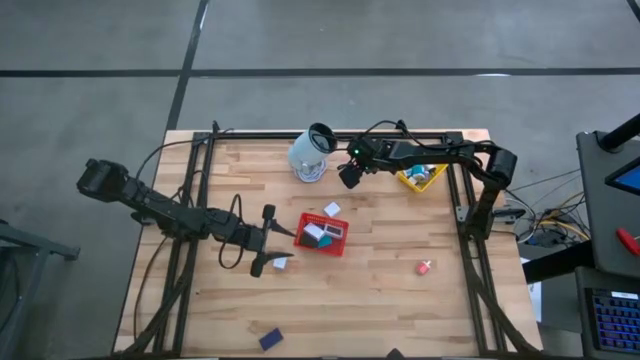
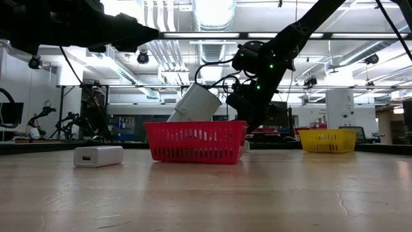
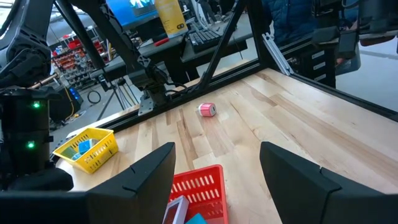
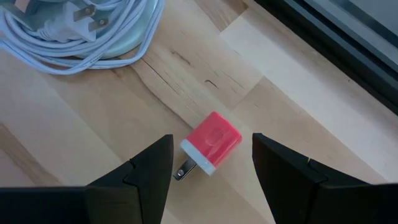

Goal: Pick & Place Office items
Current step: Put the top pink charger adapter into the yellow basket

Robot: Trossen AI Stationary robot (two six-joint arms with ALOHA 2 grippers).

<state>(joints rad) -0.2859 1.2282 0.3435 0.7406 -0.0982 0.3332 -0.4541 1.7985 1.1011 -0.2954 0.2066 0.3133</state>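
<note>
- Reaching in from the left side of the table, the left gripper (image 1: pixel 263 240) hovered just beside the red mesh tray (image 1: pixel 343 243), with its fingers apart and nothing between them.
- A white block (image 1: pixel 282 262) lay on the wood close to this gripper, outside the tray.
- Inside the red tray lay white, teal and black items (image 1: pixel 318 233); one more white piece (image 1: pixel 332 209) lay just beyond its far rim.
- The right gripper (image 1: pixel 349 177) hung near the tilted pale cup (image 1: pixel 308 158), between the cup and the yellow mesh tray (image 1: pixel 407 181); its fingers also stood apart and empty.
- In the right wrist view, a pink-red plug block (image 4: pixel 211 142) lay on the wood beyond the fingers, not touched by them.
- A small pink item (image 1: pixel 424 266) lay alone toward the right; whether it was that same block could not be told.
- A dark blue block (image 1: pixel 270 340) lay near the front edge, well apart from both arms.
</note>
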